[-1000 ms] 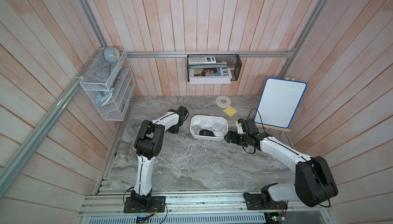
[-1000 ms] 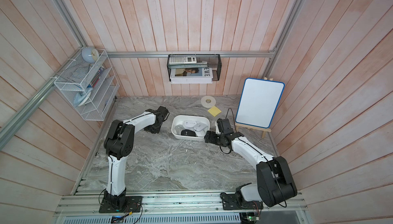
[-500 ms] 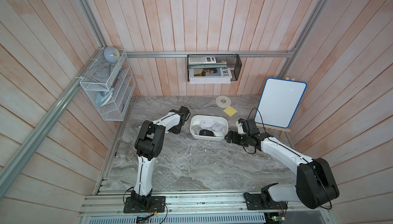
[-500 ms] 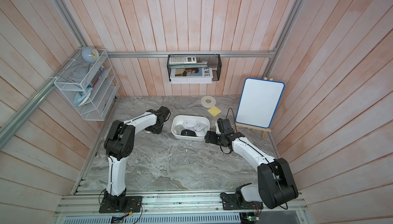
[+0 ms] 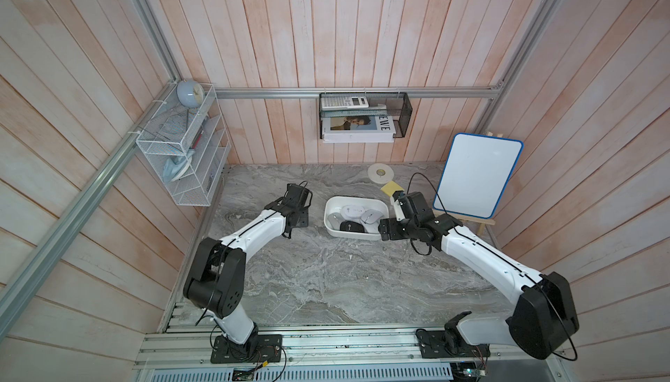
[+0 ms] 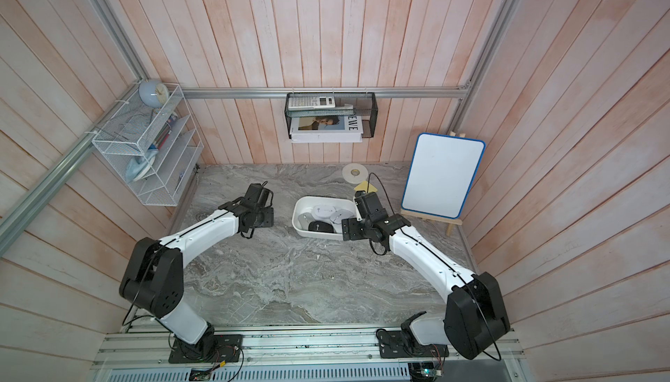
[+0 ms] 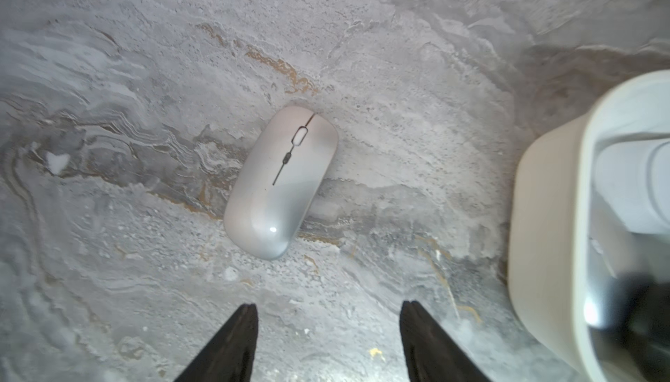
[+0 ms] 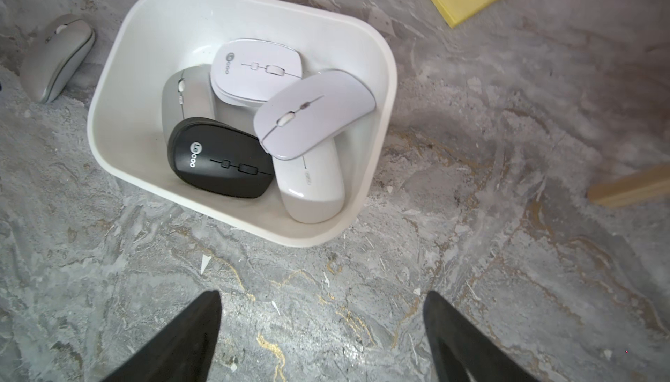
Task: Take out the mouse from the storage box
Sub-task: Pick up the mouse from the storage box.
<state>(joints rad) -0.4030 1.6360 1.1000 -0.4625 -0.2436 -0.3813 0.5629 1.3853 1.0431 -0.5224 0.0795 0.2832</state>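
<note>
Mouse (image 7: 281, 182) – left wrist: glossy off-white oval lying on grey veined marble-look table (image 7: 108, 72), beside rounded white plastic storage box (image 7: 544, 217), outside it; left hand (image 7: 328, 304) apart, empty | right wrist: box holds pale mice (image 8: 313, 115), matte black mouse (image 8: 221, 162); right hand (image 8: 322, 293) apart, empty | both top views: pinkish plank walls (image 5: 326, 35).

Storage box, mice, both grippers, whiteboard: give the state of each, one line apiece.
storage box: upright on the table, five mice inside.
black mouse: in the box, top up.
grey mouse: out on the table beside the box, top up, nothing touching it.
left gripper: open, empty, near the grey mouse.
right gripper: open, empty, near the box.
whiteboard: blank, propped upright.
</note>
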